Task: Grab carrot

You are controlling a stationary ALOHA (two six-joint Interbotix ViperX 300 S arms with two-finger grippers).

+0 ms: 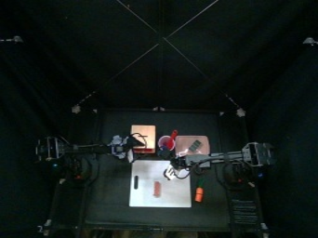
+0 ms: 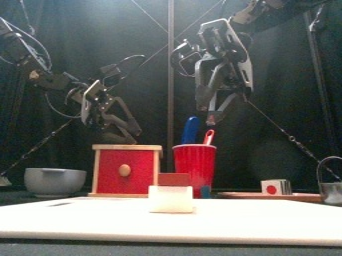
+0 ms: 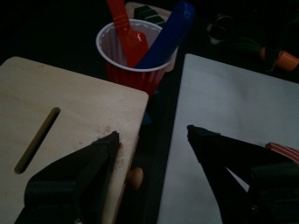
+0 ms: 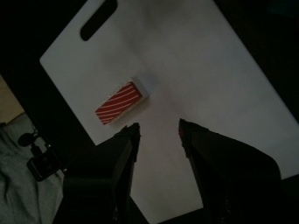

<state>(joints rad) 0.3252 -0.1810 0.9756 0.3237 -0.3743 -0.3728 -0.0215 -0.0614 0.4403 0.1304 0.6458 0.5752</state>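
Nearest the table's front edge in the top view, the carrot (image 1: 199, 193) lies lower right of centre, just off the white mat (image 1: 178, 177), nothing touching it. On the mat sits a red-striped piece (image 1: 159, 187). Further back, the right gripper (image 4: 159, 140) hovers over the mat, jaws spread and empty. Behind that stands the red cup (image 2: 194, 165); the left gripper (image 3: 152, 147) hovers at the wooden box left of it, jaws apart, empty. Grab not yet begun, I'd say: reach, descend, close all remain.
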